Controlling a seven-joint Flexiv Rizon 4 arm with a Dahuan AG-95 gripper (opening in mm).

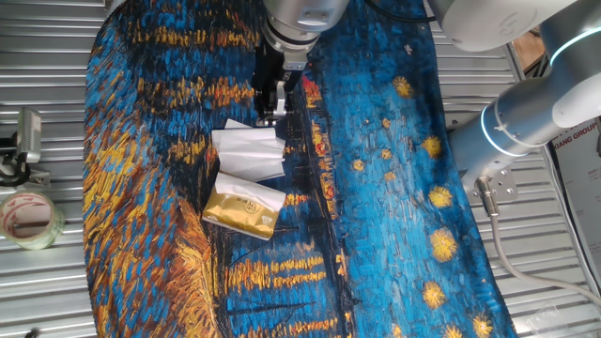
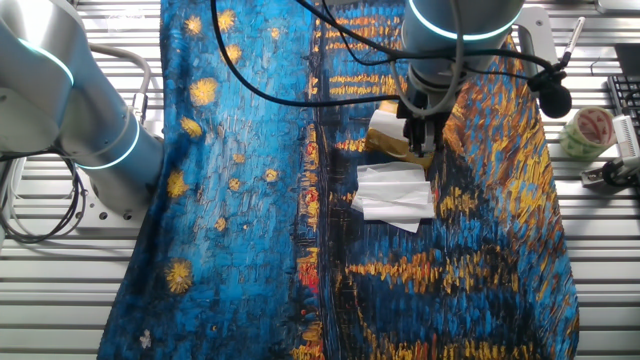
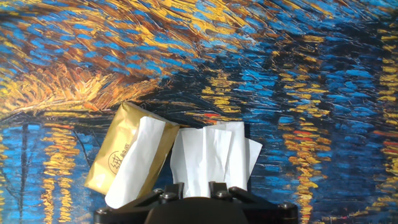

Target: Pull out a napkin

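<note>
The napkin, a creased, loosely folded white sheet, lies on the painted cloth right beside the gold tissue pack. It also shows in the other fixed view and in the hand view. A flatter white sheet sticks out of the pack. My gripper hangs high over the napkin's side nearest the pack, and it is also seen in the other fixed view. In the hand view the gripper has its jaws a little apart, with the napkin showing white in the gap. I see no grip on it.
The painted cloth covers the table's middle. A roll of tape sits on the bare metal slats to one side, also in the other fixed view. The arm's base stands beside the cloth.
</note>
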